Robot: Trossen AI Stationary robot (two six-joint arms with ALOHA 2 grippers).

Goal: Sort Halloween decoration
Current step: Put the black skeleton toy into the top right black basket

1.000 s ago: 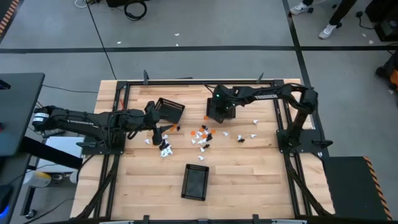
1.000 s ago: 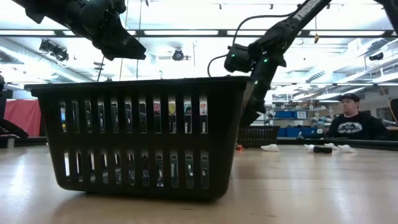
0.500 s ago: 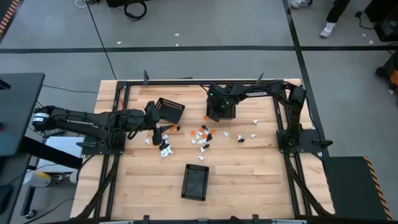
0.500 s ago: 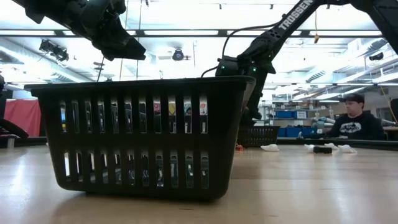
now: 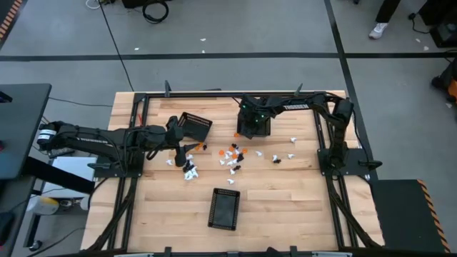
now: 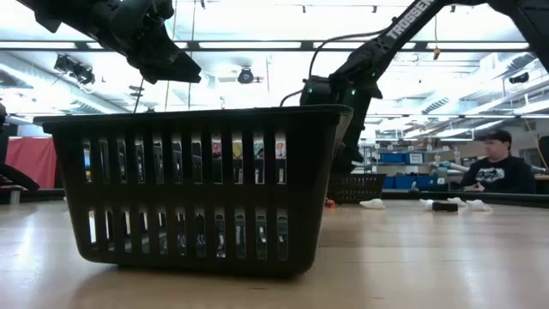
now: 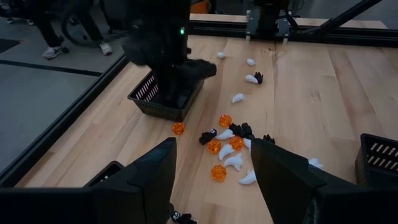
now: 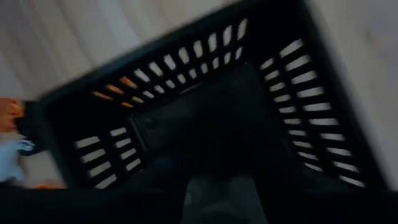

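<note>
The Halloween decoration lies loose on the wooden table as tiny orange, white and black trinkets [image 5: 232, 157], with more of them [image 7: 225, 146] ahead of my left gripper. My left gripper [image 7: 211, 180] hovers open above the table's left middle [image 5: 178, 148], holding nothing. My right gripper [image 5: 251, 123] hangs over a black mesh basket [image 7: 163, 99] at the far middle, pointing steeply down into it. The right wrist view looks into that basket [image 8: 205, 118], blurred.
A second black basket [image 5: 194, 126] sits tilted at the far left, close to my left gripper. A third one [image 5: 224, 209] stands near the front edge and fills the low view [image 6: 197, 189]. A person [image 6: 491, 167] sits beyond the table.
My right arm has folded, its elbow swinging toward the table's far edge and left, while its gripper stays over the far middle basket. The trinkets and baskets lie as before.
</note>
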